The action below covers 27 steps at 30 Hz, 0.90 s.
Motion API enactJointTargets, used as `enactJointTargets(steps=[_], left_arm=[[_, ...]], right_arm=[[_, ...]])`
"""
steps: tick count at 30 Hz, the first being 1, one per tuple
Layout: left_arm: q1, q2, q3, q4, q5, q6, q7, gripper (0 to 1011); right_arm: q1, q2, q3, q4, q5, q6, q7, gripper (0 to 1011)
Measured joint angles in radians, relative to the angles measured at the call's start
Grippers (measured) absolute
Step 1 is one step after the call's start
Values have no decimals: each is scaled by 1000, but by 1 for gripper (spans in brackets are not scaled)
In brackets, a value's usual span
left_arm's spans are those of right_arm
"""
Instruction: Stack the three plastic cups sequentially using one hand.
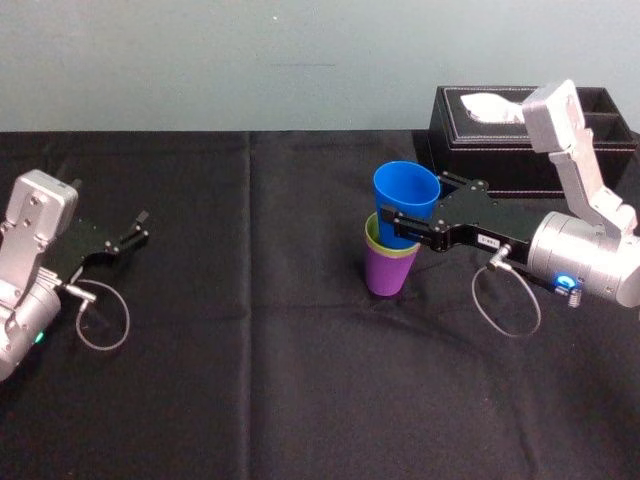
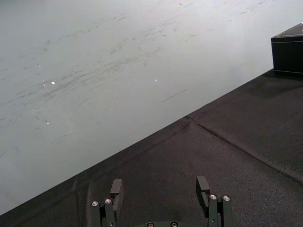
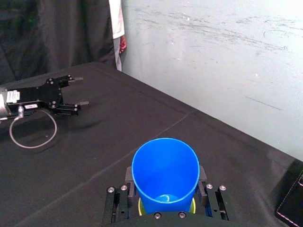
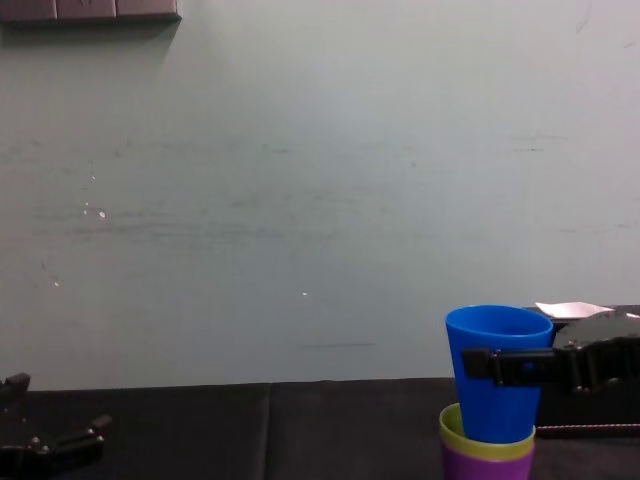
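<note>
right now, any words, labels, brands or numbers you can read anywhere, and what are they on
No text here can be read.
Small white label on the right end effector, which grips the blue cup: too small to read.
Another white label on the open left end effector: too small to read.
Blue cup, yellow-green cup, purple cup, tissue box: no print visible.

yellow-green cup [image 1: 371, 235]: hidden inside purple cup [image 1: 390, 272], rim excepted
blue cup [image 1: 406, 192]: base hidden, above purple cup
purple cup: bottom cut off, chest view
</note>
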Motion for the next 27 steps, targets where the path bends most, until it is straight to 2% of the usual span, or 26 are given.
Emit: enactJointTargets(steps=[27], left_arm=[[0,0,0,0,0,0,0,1011]], right_arm=[[13,-35,-13,74,-25,-55,33,734]])
